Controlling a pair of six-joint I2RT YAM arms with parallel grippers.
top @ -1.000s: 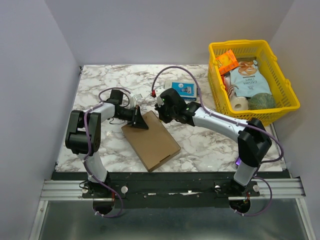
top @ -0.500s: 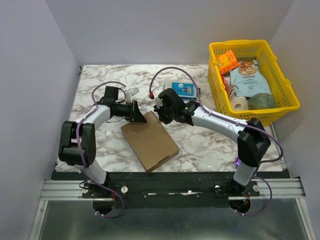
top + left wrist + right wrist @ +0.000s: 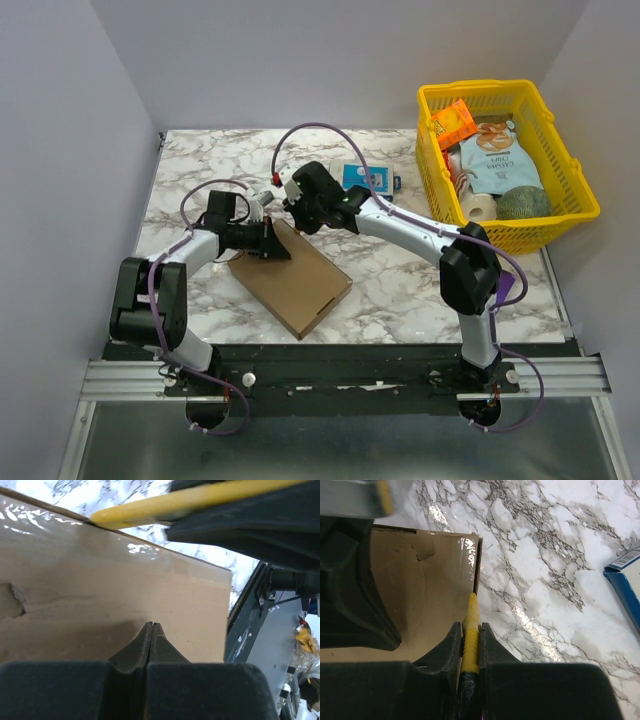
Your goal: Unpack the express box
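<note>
**Two grippers at the brown box**

The express box [image 3: 290, 280] lies flat on the marble table [image 3: 400, 290]. It is near the front, a bit to the left of the middle, and it sits turned at a slant.

The left gripper [image 3: 272, 243] is over the far left corner of the box. Its two fingers [image 3: 142, 642] are pressed tight together, with nothing between them. Their tips are right at the brown top. I cannot tell if they touch it.

The right gripper [image 3: 290, 205] reaches in from the right to the far edge of the box, just beside the left gripper. It squeezes a thin yellow stick [image 3: 471, 610] between its fingers. The tip of the stick is at the edge of the box, close to a corner.

A small blue box [image 3: 365, 178] with a white label lies on the table farther back, behind the right arm. A yellow basket [image 3: 480, 88] stands at the far right, with packets and other things inside it.
</note>
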